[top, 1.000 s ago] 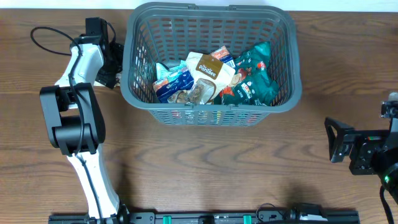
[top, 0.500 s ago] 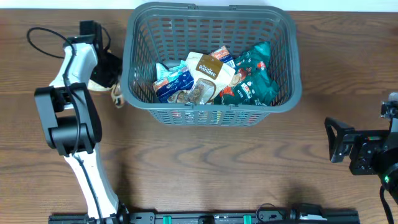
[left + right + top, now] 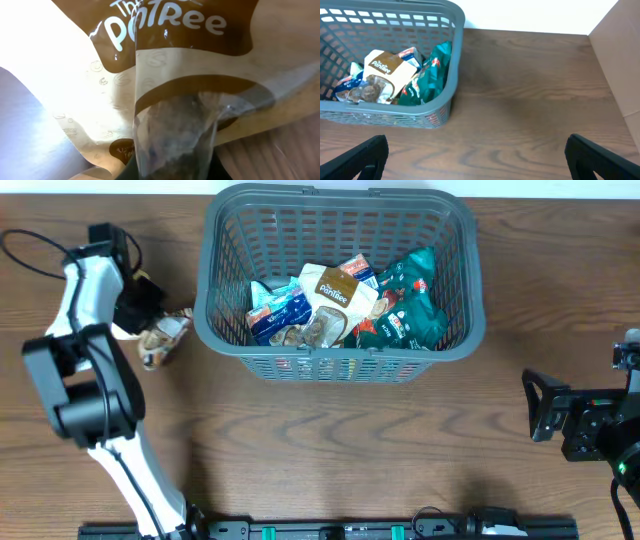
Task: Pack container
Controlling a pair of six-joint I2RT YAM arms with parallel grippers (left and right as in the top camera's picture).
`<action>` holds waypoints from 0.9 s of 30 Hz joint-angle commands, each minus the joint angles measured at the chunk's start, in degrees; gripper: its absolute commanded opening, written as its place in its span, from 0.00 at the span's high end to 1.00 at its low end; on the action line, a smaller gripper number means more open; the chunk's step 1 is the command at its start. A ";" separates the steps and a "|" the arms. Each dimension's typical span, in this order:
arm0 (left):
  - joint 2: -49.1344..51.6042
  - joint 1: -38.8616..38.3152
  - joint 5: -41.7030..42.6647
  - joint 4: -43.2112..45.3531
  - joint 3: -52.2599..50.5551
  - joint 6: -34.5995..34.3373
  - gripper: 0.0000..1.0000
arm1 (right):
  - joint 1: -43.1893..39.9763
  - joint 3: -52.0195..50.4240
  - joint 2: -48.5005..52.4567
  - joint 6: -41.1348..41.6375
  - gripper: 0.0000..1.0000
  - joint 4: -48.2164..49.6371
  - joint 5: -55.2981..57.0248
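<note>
Brown-and-cream snack packet [image 3: 162, 338], its white lettering reading "The PanTRee" in the left wrist view, is pinched in the closed left gripper [image 3: 142, 306], just left of the container [image 3: 340, 362] at the far middle of the table [image 3: 320, 465]. Inside lie a second Pantree packet [image 3: 338, 292], one blue packet [image 3: 280, 306], one green packet [image 3: 408, 308] and another, partly hidden. The right gripper [image 3: 533, 406] gapes wide, empty, well apart.

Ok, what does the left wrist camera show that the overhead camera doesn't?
Left wrist only: the clear window and lettering of the Pantree pouch, close up. Overhead only: the grey basket with snack packets inside, and the open right end effector. Both: that brown-and-cream pouch and the wooden table.
</note>
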 commanded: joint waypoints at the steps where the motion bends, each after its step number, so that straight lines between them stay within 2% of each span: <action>1: -11.17 -0.09 -6.14 0.11 0.68 3.72 0.94 | -0.31 0.31 0.07 -0.57 0.01 -0.07 0.17; 9: -26.62 -0.11 -5.55 1.16 0.70 5.16 0.94 | -0.31 0.31 0.07 -0.57 0.01 -0.07 0.17; 14: -34.86 -0.11 0.50 5.79 0.70 9.38 0.94 | -0.31 0.31 0.07 -0.57 0.01 -0.07 0.17; 19: -40.94 -0.92 10.69 13.51 0.79 16.04 0.94 | -0.31 0.31 0.07 -0.57 0.01 -0.07 0.17; 27: -42.47 -6.34 20.22 15.58 3.34 25.18 0.94 | -0.31 0.31 0.07 -0.57 0.01 -0.07 0.17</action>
